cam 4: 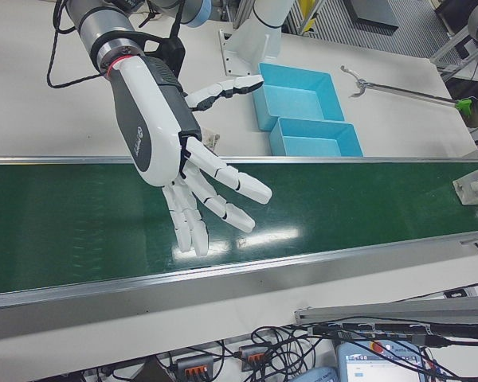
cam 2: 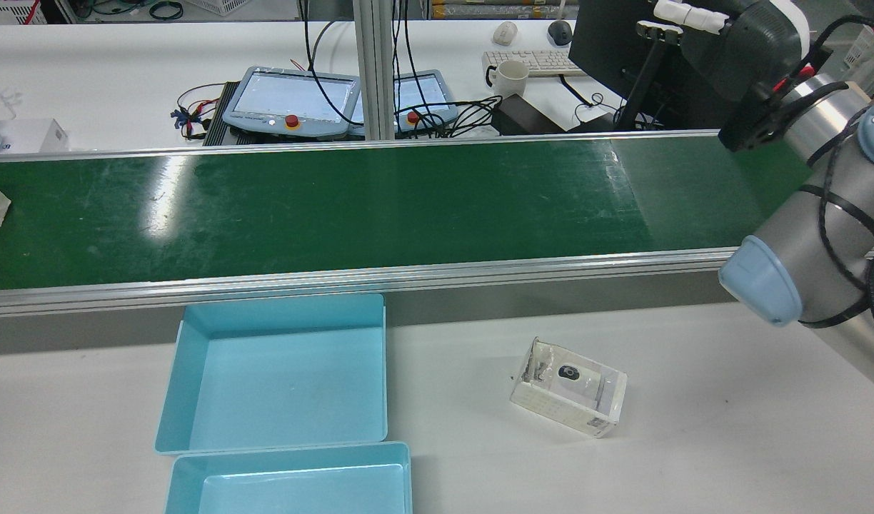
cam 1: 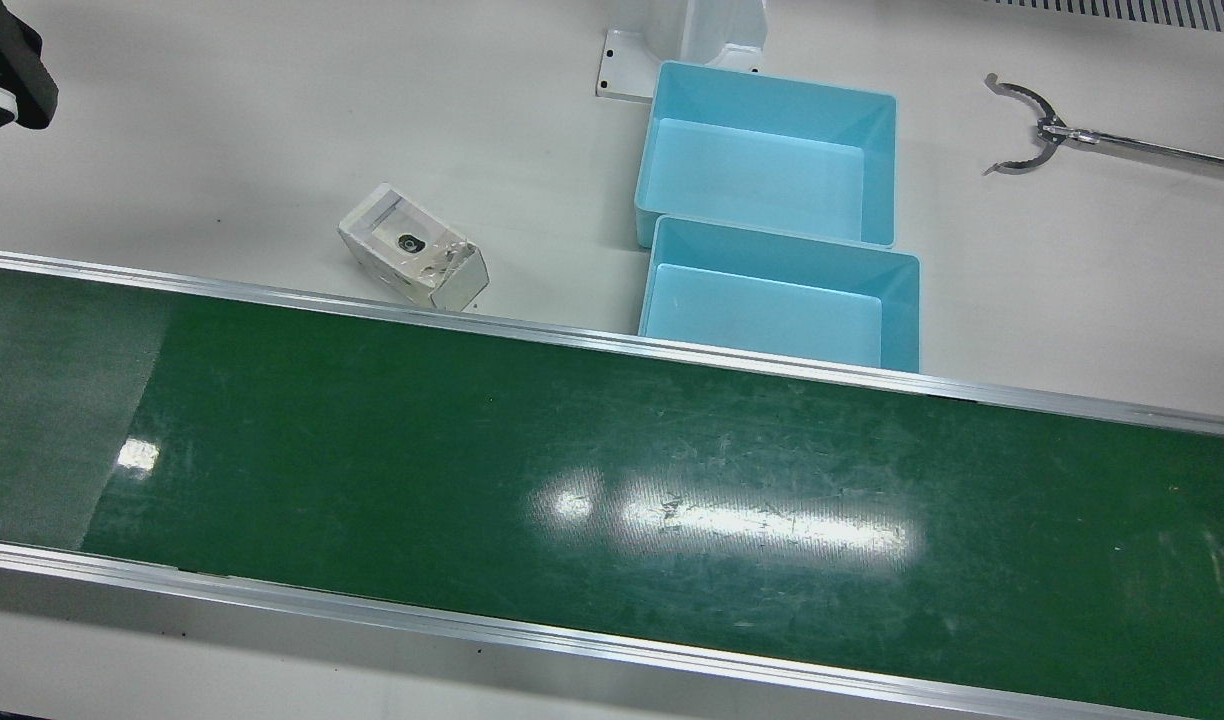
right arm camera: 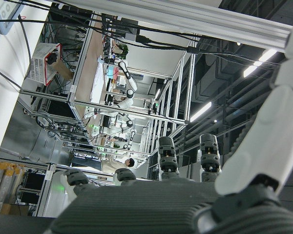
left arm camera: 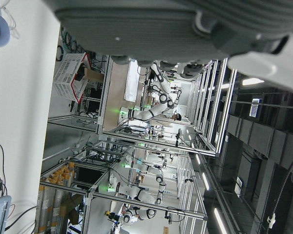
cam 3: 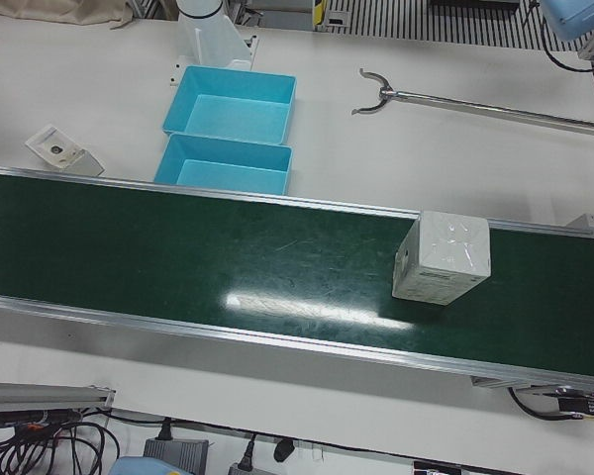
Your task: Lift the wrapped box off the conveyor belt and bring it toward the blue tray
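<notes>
The wrapped box (cam 3: 442, 256) stands on the green conveyor belt (cam 3: 228, 262), right of centre in the left-front view, near the belt's far rail. Its top face is crinkled with wrap. In the rear view only a corner of it shows at the far left edge; in the front view a sliver appears at the right edge.

The two blue trays (cam 3: 233, 103) sit side by side on the white desk (cam 3: 426, 148), beyond the belt's far rail, upper left in the left-front view.

The right hand (cam 4: 171, 139) hovers above the belt in the right-front view, fingers spread wide, holding nothing. The left hand (left arm camera: 185, 29) shows only as a blurred edge in its own view; it is open.

Procedure for the current step, as judged: the box is well apart from the right hand. Bring whichever hand makes the pick over the box, open wider than the box, and close on two opposite side faces, since the wrap may slip.

A smaller windowed package (cam 1: 412, 258) lies on the desk beside the belt; it is not on the conveyor. A long reacher tool (cam 1: 1072, 132) lies on the desk to the right of the trays. Both hand views look across the room and show no workpiece.
</notes>
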Controlling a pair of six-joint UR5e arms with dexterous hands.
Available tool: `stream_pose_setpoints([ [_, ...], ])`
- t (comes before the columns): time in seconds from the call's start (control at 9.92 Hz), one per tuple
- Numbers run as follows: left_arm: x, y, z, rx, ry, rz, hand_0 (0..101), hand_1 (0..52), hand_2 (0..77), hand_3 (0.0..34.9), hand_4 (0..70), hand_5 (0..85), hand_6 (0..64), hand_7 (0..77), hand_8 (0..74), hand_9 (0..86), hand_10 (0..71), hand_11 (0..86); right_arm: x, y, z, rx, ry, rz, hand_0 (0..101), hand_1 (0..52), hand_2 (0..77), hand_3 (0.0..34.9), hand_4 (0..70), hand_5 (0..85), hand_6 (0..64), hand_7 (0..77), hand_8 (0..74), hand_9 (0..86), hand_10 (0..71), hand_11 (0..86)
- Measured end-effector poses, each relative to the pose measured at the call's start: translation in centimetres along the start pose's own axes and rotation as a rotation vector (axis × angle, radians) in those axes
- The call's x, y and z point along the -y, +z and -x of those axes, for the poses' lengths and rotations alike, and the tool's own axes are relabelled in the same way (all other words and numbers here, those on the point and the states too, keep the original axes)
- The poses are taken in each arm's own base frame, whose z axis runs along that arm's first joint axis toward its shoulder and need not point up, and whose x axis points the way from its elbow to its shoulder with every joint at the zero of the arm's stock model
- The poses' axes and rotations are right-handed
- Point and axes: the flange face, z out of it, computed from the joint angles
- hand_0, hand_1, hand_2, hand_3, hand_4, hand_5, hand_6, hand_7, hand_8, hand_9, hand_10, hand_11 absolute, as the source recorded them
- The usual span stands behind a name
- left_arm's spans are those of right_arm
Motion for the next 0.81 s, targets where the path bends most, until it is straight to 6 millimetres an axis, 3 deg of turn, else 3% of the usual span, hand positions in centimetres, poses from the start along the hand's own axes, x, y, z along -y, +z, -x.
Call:
stream_pose_setpoints([
  [0.81, 0.0, 0.0, 0.0, 0.0, 0.0, 0.0, 0, 0.0, 1.1, 0.0, 0.0, 0.5, 0.0, 0.5, 0.5, 0.0, 0.0, 0.0, -0.97, 0.43, 0.12, 0.011, 0.009, 0.015, 37, 6.5, 10.9, 30.1, 14.2, 10.4, 0.0, 14.7, 0.0, 1.6, 3.3, 4.4],
])
